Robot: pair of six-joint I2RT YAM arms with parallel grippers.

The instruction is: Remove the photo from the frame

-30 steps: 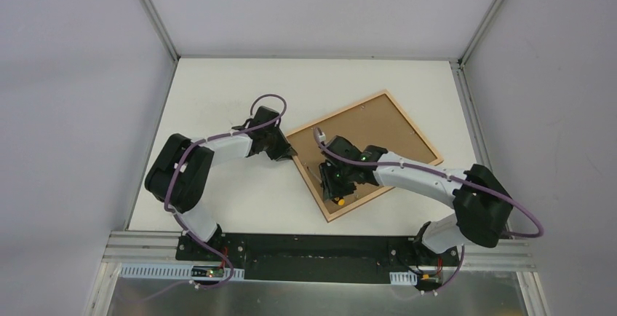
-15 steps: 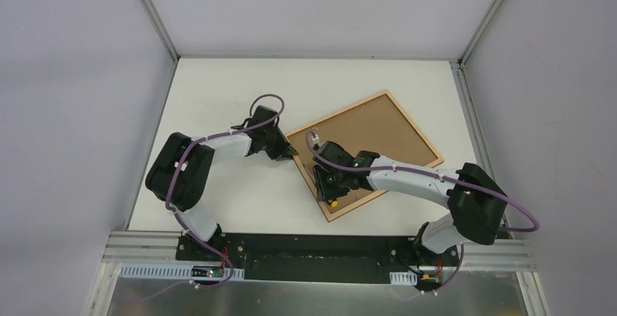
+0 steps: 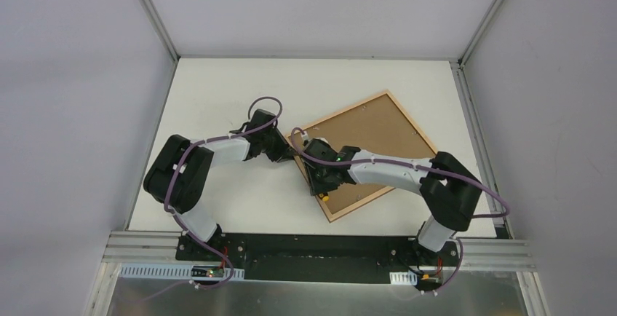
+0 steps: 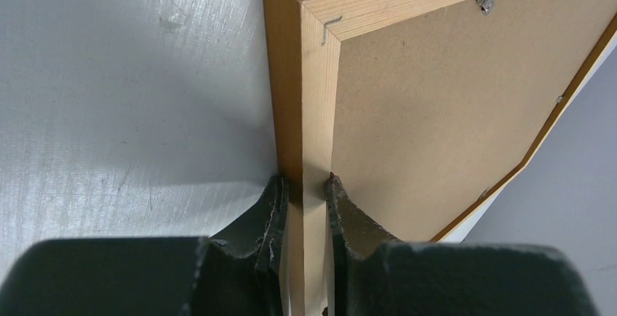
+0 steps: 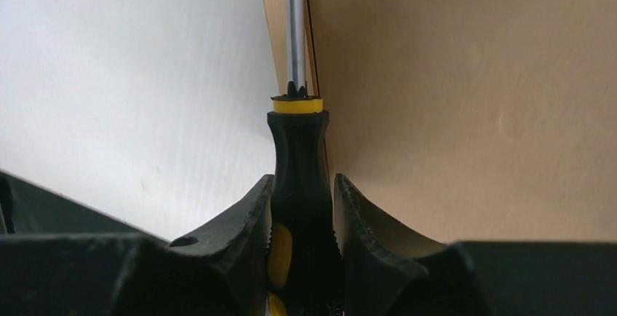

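Student: Right fingers [image 5: 247,214] sit nearer the left corner of the frame [image 3: 413,127] than before. What are they doing?
Legend: They are closed on a screwdriver [image 5: 298,148], its shaft along the seam beside the backing board [image 5: 473,97]. Left fingers [image 4: 271,214] clamp the rail near that corner. Step: freeing the board. Next: lever its edge gently. The photo, probably beneath the board, is hidden.
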